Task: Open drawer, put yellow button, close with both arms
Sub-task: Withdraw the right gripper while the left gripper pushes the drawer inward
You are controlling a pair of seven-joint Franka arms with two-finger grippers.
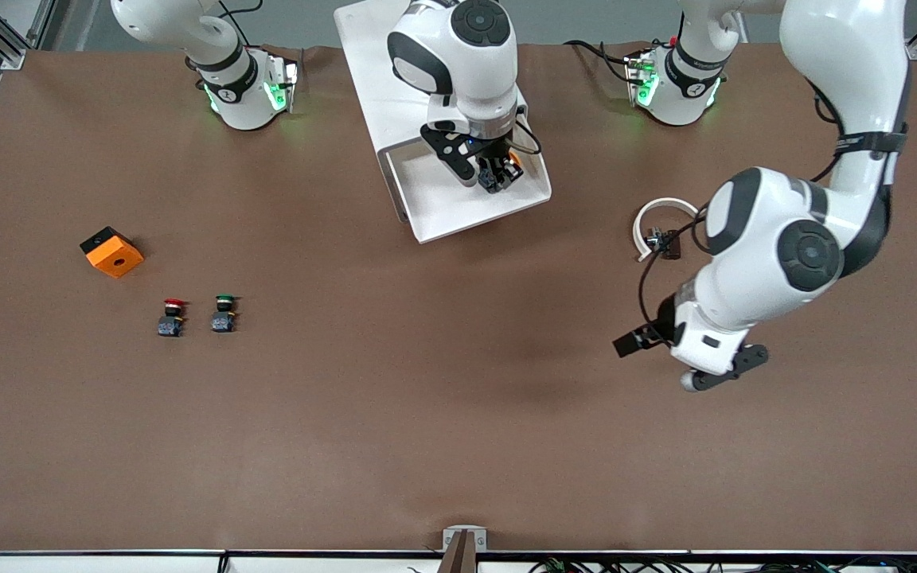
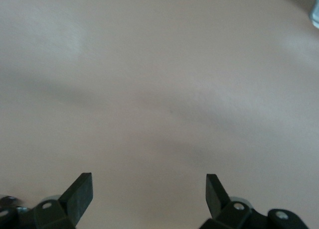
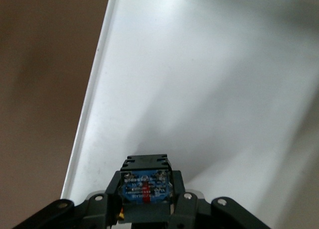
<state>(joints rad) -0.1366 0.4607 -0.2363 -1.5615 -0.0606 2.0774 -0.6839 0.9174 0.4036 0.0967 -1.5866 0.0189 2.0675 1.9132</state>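
The drawer (image 1: 435, 215) stands pulled out of the white cabinet (image 1: 371, 72) at the robots' edge of the table, its white tray showing. My right gripper (image 1: 498, 177) hangs over the tray and is opening around the yellow button (image 1: 514, 169). In the right wrist view the button's dark black-blue body (image 3: 146, 185) sits between the fingers (image 3: 182, 199), above the tray floor (image 3: 199, 89). My left gripper (image 1: 665, 350) is open and empty over bare table toward the left arm's end. Its fingertips (image 2: 82, 189) stand wide apart in the left wrist view.
A red-capped button (image 1: 173, 316) and a green-capped button (image 1: 224, 313) stand toward the right arm's end. An orange block (image 1: 111, 251) lies beside them, farther from the front camera. A white ring with a small dark part (image 1: 661, 227) lies near the left arm.
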